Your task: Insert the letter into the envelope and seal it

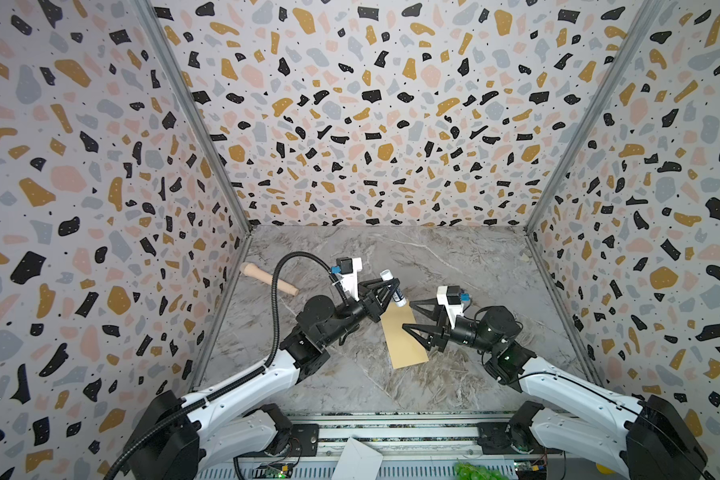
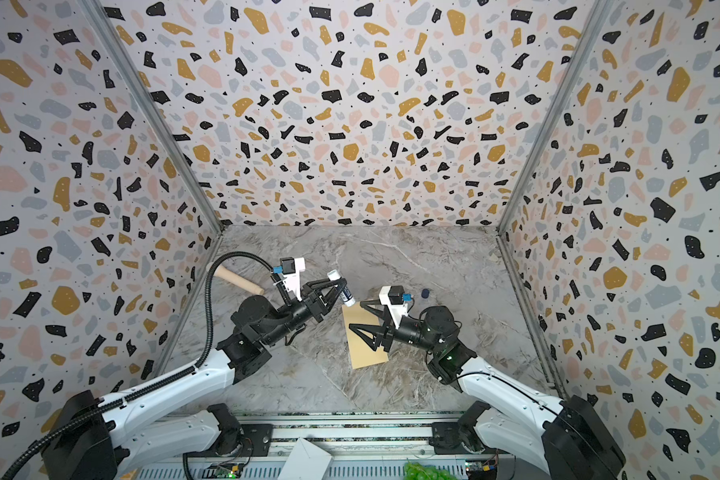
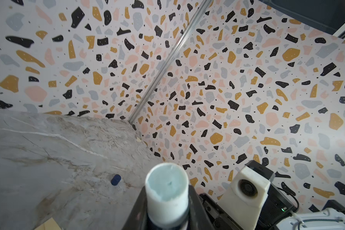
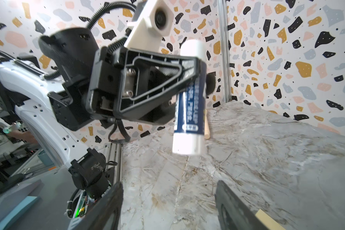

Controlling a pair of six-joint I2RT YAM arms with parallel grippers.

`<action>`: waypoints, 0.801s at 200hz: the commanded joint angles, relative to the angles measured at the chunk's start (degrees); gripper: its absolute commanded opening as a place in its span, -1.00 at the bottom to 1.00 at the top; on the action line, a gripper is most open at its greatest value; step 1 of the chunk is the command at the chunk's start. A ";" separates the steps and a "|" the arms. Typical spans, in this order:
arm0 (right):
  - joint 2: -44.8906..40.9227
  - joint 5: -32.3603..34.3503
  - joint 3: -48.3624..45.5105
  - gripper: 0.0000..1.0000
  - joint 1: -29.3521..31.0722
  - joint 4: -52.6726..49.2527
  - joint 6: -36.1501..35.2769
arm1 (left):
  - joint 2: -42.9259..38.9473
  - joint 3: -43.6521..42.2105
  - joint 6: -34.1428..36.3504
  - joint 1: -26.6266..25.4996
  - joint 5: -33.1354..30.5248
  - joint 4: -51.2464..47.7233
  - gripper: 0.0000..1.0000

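Under the right gripper [image 1: 410,316], the envelope [image 1: 404,340] is lying flat on the marble tabletop [image 1: 391,386]. It is a plain tan kraft rectangle, turned slightly askew, with its long edges running away from the arms' bases. In both top views its upper face is showing bare. The flap cannot be made out, since both grippers are crowding the far end.

The right gripper's jaws are standing wide apart and gripping nothing. One finger is reaching over the envelope's middle and the other over its far end; neither is touching the paper.

The left gripper [image 1: 393,286] is pinching a glue stick [image 1: 399,298], a tilted white tube with a dark blue label, its lower end hanging high above the tabletop. In the left wrist view the stick's uncapped end [image 3: 166,185] is showing pale blue glue.

A dark blue cap [image 2: 425,294] is lying beyond the envelope's far end, past the right wrist camera. A turned wooden rod [image 1: 269,279] is lying well apart from the envelope, beyond the left arm.

In the wrist views only tan corner slivers of the envelope are showing [image 4: 267,219].
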 commanded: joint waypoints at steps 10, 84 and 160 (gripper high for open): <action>1.33 -3.74 2.41 0.42 -0.85 9.21 8.85 | 0.93 1.51 -5.03 0.13 3.53 5.35 -1.00; 6.92 -5.26 3.51 0.06 -2.39 16.72 18.39 | 1.03 1.73 -4.98 0.14 4.18 6.19 -1.00; 8.70 -4.13 4.26 -0.73 -2.38 16.71 20.69 | 1.06 1.89 -4.67 0.11 4.17 5.85 -1.00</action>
